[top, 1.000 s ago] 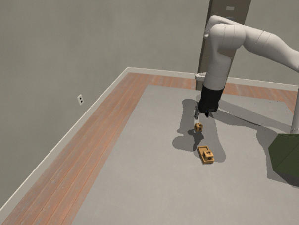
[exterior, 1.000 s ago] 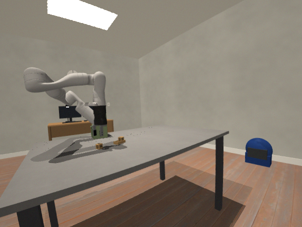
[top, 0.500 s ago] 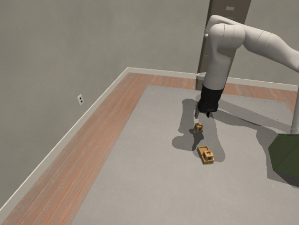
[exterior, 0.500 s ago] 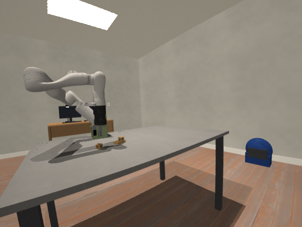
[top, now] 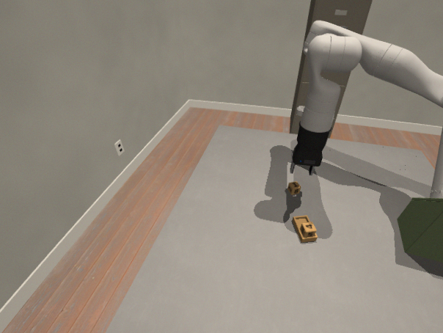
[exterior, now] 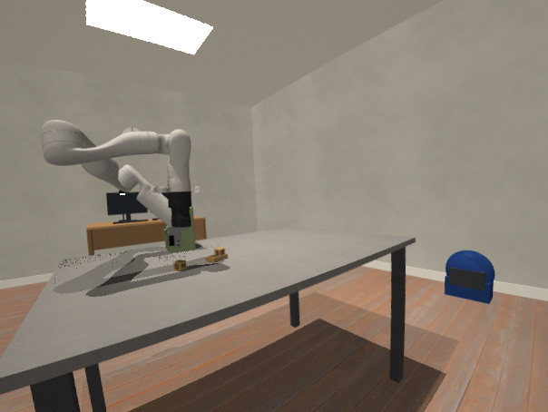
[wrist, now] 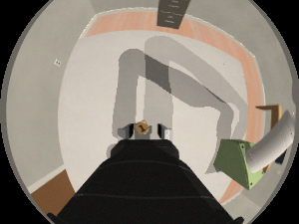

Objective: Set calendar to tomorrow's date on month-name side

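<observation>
Pincer point(top: 301, 173) point(exterior: 178, 242) point(wrist: 146, 128) wide open, nothing held; hanging above the bench point(top: 220, 275) point(exterior: 281, 268) point(wrist: 90, 99), pointing down. Loose digit cube point(top: 294, 188) point(exterior: 180, 265) point(wrist: 142, 127) out of the tray, on the bench: right of centre and a bit low in top view, left of centre in ext. view, just below middle in wrist view. In the wrist view, seen betw. the spread fingers, a touch nearer the left-hand one, w/ a "1" on top. Edges look twisted vs. the finger line, so prob. needs a small wrist turn + slight shift toward frame left before going down, else could pinch on corners & spin it.

Calendar tray point(top: 298, 224) point(exterior: 217, 259) well below the pincer in top view, slightly right of the loose cube; long axis running steeply, upper left to lower right. Seated digit cube point(top: 309, 229) point(exterior: 220, 251) at the lower-right end, free bay at the upper-left end, i.e. nearer the loose cube. Can't read the date or tell the month side from here.

Prob. step now: line up for picking the loose cube, approx. early-to-mid job. Then turn as req'd, carry down-frame to the free bay, set flat w/o nudging neighbour or tray.

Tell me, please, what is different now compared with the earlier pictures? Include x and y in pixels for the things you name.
The black two-finger gripper point(top: 301, 171) point(wrist: 146, 128) has turned slightly about its upright axis; both fingers now show more clearly from the top. Nothing was grasped or released. The loose wooden cube point(top: 294, 188) point(exterior: 180, 266) point(wrist: 143, 127), the wooden tray point(top: 298, 224) point(exterior: 213, 259) and its cube point(top: 308, 229) point(exterior: 220, 251) stayed.
</observation>
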Controlling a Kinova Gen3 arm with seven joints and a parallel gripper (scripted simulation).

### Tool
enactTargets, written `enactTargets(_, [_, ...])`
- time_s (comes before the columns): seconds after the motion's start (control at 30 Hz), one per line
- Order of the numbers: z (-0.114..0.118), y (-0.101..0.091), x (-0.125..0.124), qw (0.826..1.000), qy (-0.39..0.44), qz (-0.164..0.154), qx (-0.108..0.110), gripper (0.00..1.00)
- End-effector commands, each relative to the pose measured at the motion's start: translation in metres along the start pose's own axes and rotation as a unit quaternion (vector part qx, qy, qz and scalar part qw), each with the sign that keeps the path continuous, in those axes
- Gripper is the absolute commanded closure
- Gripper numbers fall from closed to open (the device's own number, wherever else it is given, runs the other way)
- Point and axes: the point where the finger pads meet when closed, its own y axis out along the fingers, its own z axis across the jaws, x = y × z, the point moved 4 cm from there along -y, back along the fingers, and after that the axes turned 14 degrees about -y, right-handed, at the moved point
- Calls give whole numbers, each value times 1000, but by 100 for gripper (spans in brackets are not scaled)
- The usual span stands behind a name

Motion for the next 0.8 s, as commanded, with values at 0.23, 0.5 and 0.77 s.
enactTargets(0.23, [5, -2, -3, 991, 133, 2, -1, 0])
enactTargets(0.5, [9, -2, -3, 972, 233, 2, 0, 0])
enactTargets(0.77, [13, -3, -2, 927, 374, 3, 0, 0])
